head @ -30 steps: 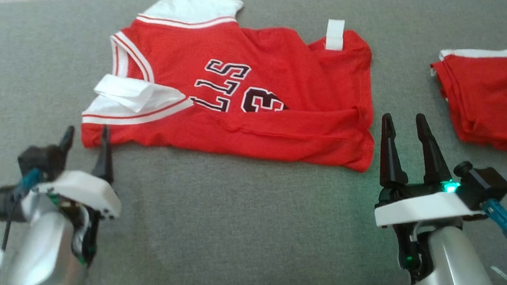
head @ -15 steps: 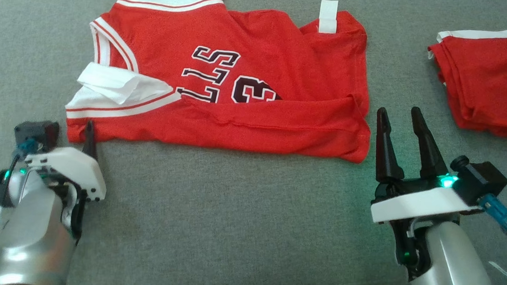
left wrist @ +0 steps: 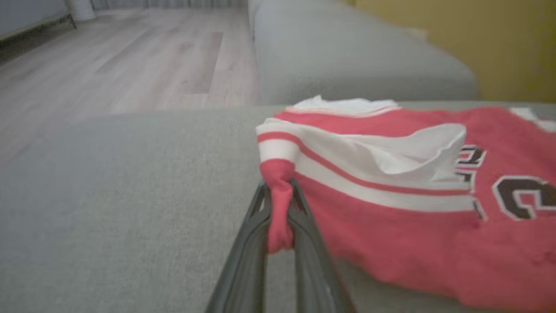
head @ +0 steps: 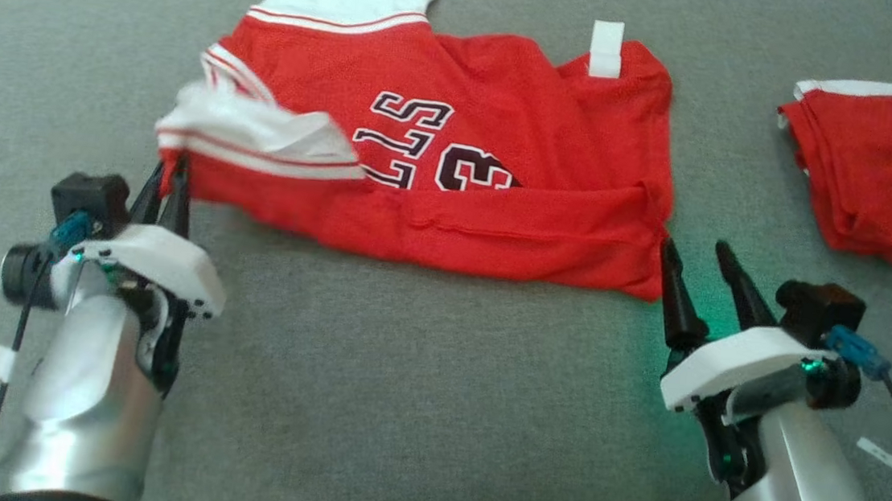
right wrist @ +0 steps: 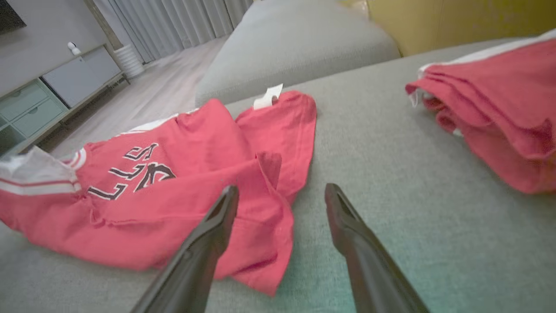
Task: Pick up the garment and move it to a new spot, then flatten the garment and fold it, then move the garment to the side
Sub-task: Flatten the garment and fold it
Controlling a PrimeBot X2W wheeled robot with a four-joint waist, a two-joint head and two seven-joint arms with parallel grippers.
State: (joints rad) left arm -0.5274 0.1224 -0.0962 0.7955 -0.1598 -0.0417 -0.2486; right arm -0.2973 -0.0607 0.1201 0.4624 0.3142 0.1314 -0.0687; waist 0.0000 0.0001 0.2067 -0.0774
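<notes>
The garment [head: 503, 150] is a red jersey with white trim and dark lettering, spread across the grey couch, its near edge folded over. My left gripper [head: 168, 178] is shut on the jersey's near left corner and holds it a little above the cushion. In the left wrist view that red corner [left wrist: 278, 204] is pinched between the fingers. My right gripper [head: 694, 252] stands open at the jersey's near right corner. In the right wrist view the left finger [right wrist: 217, 221] lies over the cloth [right wrist: 182, 191], the other over bare couch.
A second red garment [head: 877, 171], folded, lies at the right of the couch [head: 403, 376]; it also appears as a red pile [right wrist: 491, 113]. A grey cushion [left wrist: 347, 56] rises behind, with wooden floor [left wrist: 108, 65] beyond the left edge.
My left gripper has closed on the jersey's near left corner and lifted it. The right gripper has come up to the near right corner, still open. The camera has shifted slightly.
</notes>
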